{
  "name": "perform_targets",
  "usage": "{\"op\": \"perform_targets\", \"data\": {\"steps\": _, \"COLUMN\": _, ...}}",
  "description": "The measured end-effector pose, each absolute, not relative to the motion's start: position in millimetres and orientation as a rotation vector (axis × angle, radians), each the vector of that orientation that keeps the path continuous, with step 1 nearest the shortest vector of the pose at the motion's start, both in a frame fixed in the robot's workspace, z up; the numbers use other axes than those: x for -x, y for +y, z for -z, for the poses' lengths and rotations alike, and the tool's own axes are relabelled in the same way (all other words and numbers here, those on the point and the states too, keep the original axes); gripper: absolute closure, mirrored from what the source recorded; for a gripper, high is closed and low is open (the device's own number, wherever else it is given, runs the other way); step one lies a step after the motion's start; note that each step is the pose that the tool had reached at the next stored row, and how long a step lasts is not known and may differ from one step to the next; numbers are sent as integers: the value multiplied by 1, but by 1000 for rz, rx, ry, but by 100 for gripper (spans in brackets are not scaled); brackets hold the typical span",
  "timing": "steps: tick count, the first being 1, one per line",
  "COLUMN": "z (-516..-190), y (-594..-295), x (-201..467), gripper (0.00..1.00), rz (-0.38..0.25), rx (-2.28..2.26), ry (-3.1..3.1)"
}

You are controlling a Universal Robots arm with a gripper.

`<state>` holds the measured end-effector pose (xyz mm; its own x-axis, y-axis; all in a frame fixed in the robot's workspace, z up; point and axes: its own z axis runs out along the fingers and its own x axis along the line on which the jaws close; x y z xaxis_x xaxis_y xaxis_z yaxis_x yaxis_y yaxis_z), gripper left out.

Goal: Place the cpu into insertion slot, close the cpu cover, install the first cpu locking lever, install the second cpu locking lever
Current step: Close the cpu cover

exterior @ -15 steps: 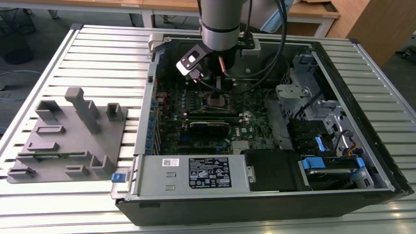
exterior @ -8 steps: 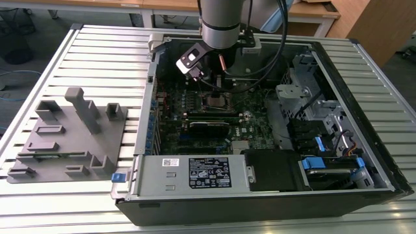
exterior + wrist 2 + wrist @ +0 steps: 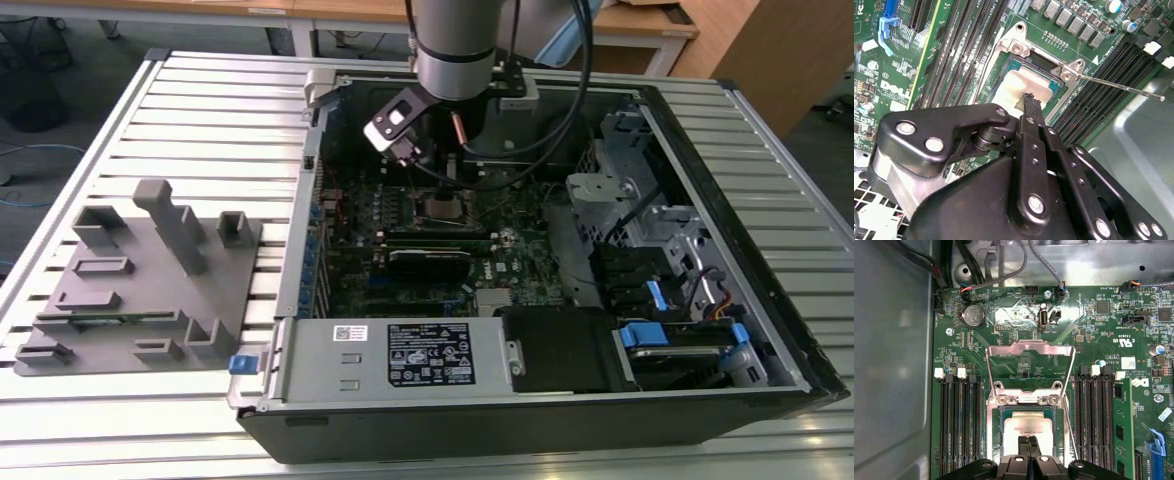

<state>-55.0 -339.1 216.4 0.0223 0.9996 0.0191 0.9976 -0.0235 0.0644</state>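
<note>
While tool (image 3: 1028, 440) tips press together over cpu (image 3: 1015, 427) — first wrist view shows cpu cover (image 3: 1029, 345) flipped open.

A slatted metal table (image 3: 200, 100) carries an open computer case (image 3: 534, 435) and a grey fixture block (image 3: 134, 295).

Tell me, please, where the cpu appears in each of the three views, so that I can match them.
Exterior view: the cpu lies in the insertion slot, mid-board, beneath the arm.
Second wrist view: the pale square just beyond the gripper.
First wrist view: the grey square between the memory slots, beside the open cpu cover.
Shared landmark: the gripper's tip, right over the cpu.
</note>
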Motion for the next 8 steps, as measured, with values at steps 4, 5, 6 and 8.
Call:
{"op": "perform_targets", "data": {"steps": 4, "z": -216, "y": -339, "x": 54, "gripper": 89, "rz": -91, "rx": -2222, "ry": 2172}}
{"op": "perform_targets", "data": {"steps": 5, "z": -216, "y": -339, "x": 54, "gripper": 89, "rz": -91, "rx": -2222, "ry": 2172}}
{"op": "perform_targets", "data": {"steps": 6, "z": -216, "y": -339, "x": 54, "gripper": 89, "rz": -91, "rx": -2222, "ry": 2172}}
{"op": "perform_targets", "data": {"steps": 8, "z": -216, "y": -339, "x": 54, "gripper": 89, "rz": -91, "rx": -2222, "ry": 2172}}
